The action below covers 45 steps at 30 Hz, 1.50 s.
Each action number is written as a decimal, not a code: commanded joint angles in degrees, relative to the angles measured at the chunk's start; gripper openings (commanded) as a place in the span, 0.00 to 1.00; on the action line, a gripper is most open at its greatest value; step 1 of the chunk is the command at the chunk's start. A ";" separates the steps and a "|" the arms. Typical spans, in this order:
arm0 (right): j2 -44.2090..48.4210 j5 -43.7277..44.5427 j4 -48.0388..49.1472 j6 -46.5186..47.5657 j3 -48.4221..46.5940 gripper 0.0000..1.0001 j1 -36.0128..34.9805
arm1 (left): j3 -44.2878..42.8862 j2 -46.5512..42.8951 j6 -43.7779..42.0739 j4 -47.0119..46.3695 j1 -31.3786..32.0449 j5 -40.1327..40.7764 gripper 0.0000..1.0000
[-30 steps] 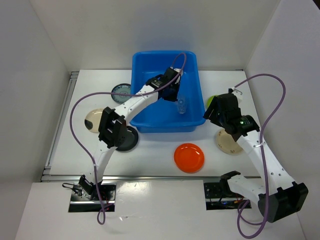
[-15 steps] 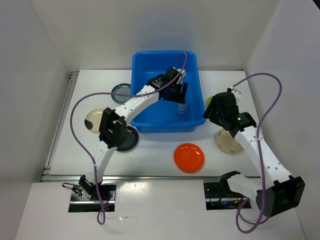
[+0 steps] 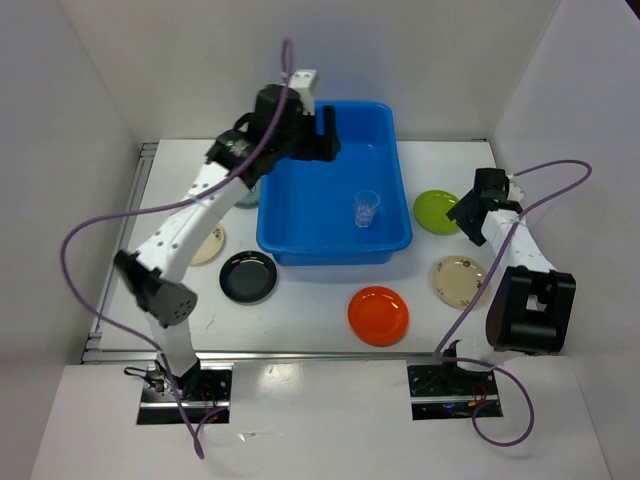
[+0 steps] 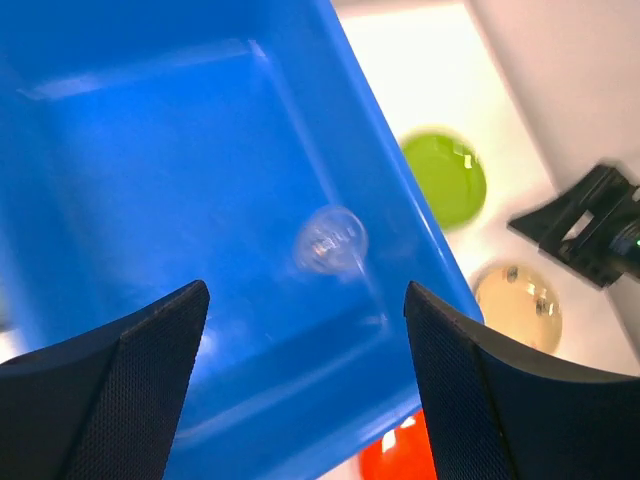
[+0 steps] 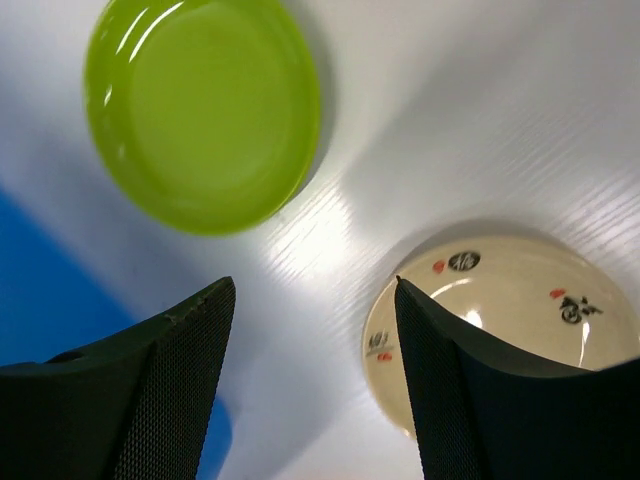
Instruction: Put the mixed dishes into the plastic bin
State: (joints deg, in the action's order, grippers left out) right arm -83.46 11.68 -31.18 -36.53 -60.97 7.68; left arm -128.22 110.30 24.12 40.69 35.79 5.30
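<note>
The blue plastic bin (image 3: pixel 300 215) stands mid-table with one clear glass cup (image 3: pixel 366 208) upright inside it. My left gripper (image 3: pixel 326 135) hangs open and empty above the bin's back left part; its wrist view looks down on the cup (image 4: pixel 330 240) between the spread fingers (image 4: pixel 160 350). My right gripper (image 3: pixel 465 212) is open and empty just right of the lime green plate (image 3: pixel 437 211), low over the table between that plate (image 5: pixel 205 110) and a cream plate (image 5: pixel 510 320). An orange plate (image 3: pixel 378 315) and a black plate (image 3: pixel 248 277) lie in front of the bin.
Another cream plate (image 3: pixel 208 245) lies left of the bin, partly under the left arm. The right wall runs close behind the right arm. White walls enclose the table on three sides. Purple cables loop off both arms.
My left gripper opened and let go of the glass cup in the bin, then rose and drew back to the bin's back left. The right arm swung right, beside the lime green plate.
</note>
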 commanded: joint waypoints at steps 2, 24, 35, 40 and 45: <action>-3.81 0.36 7.09 -1.17 -1.70 0.71 2.34 | 15.95 -10.26 -1.36 -4.29 -4.40 3.14 0.86; -21.48 -1.66 17.64 -6.36 -4.07 0.50 2.86 | 50.44 -23.99 3.13 -14.50 -21.73 -0.29 0.88; -22.18 -2.81 22.04 -9.78 -1.17 0.36 2.86 | 53.07 -23.47 3.13 -15.02 -22.87 -1.35 0.88; -21.57 -1.58 22.57 -11.45 -0.64 0.20 2.86 | 53.60 -23.47 3.13 -15.02 -22.87 -1.35 0.89; -19.72 -1.58 25.72 -13.12 1.11 0.01 2.86 | 53.60 -22.94 3.13 -14.50 -22.87 -0.82 0.89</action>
State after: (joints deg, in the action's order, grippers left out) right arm -105.08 8.27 -8.03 -48.62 -61.71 10.28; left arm -74.48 88.60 27.18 27.42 13.26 4.62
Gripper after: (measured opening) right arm 0.028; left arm 0.887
